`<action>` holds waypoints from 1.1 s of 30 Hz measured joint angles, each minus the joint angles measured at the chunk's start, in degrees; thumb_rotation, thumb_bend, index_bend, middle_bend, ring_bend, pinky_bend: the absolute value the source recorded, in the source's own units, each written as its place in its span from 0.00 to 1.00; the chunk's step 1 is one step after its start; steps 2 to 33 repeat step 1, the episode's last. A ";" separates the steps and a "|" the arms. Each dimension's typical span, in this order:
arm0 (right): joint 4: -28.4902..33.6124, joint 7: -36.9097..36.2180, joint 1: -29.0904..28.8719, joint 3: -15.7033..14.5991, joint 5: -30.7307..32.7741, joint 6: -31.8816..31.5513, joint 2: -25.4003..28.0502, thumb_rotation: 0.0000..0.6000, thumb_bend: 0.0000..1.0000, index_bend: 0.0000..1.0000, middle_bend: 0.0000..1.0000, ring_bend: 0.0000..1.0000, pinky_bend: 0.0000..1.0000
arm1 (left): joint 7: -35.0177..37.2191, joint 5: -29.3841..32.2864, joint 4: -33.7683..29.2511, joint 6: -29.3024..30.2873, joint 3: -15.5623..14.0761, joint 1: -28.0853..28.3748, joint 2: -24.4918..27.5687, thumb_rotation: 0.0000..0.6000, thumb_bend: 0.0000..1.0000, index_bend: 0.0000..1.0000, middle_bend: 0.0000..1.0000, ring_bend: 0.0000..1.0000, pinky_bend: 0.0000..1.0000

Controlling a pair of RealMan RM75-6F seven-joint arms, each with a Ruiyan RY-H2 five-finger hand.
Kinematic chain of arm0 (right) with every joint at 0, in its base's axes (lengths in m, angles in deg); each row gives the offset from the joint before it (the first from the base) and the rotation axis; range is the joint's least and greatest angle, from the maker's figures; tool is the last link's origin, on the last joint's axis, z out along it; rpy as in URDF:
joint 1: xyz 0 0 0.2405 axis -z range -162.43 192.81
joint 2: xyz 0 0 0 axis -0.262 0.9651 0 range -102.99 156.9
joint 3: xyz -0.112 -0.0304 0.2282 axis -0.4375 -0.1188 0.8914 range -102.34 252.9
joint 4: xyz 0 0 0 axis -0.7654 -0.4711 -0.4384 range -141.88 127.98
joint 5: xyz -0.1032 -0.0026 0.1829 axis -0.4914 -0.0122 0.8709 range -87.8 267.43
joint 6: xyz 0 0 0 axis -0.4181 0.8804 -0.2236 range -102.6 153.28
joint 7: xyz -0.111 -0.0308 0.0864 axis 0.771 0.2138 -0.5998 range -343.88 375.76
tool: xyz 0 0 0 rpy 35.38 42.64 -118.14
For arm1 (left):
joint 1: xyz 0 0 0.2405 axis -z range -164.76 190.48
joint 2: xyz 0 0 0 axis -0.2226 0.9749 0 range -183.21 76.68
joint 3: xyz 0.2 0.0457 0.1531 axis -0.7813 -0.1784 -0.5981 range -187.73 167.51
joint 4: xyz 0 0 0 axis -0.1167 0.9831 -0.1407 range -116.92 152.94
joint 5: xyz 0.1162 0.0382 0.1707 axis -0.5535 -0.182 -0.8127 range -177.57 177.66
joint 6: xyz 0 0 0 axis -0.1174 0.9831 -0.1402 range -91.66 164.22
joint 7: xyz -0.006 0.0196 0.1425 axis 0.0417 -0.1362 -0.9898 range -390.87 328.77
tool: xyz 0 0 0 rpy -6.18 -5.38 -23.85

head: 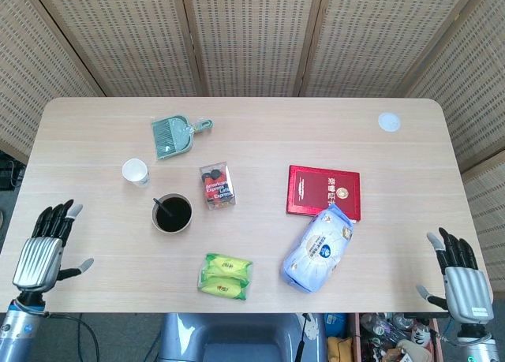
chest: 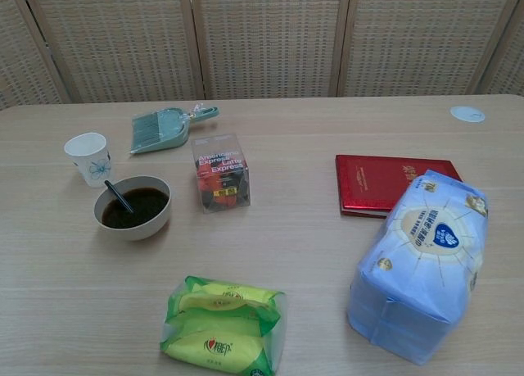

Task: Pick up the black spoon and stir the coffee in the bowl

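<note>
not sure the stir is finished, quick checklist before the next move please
1. Black spoon in the bowl: ok, it leans on the rim.
2. Coffee stays in the bowl, no spill visible: ok.
3. Left robot hand free and open at the table edge: ok.
4. Right robot hand free and open: ok.
5. Paper cup upright beside the bowl, apart from it: ok.
6. Coffee stirred enough: cannot tell.

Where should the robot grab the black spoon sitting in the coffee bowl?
Probably by the bare handle end of the black spoon, coming from above on the upper-left side. The handle leans up over that rim of the bowl, while its scoop end sits in the coffee.
</note>
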 measured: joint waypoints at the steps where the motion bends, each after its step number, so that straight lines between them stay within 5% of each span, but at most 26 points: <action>1: 0.08 0.06 -0.04 0.00 -0.07 -0.07 0.01 1.00 0.24 0.08 0.01 0.00 0.00 | 0.68 -0.29 0.24 0.32 -0.41 -0.83 -0.02 1.00 0.14 0.00 0.00 0.00 0.00; 33: 0.08 0.06 -0.04 0.00 -0.07 -0.07 0.01 1.00 0.24 0.08 0.01 0.00 0.00 | 0.68 -0.29 0.24 0.32 -0.41 -0.83 -0.02 1.00 0.14 0.00 0.00 0.00 0.00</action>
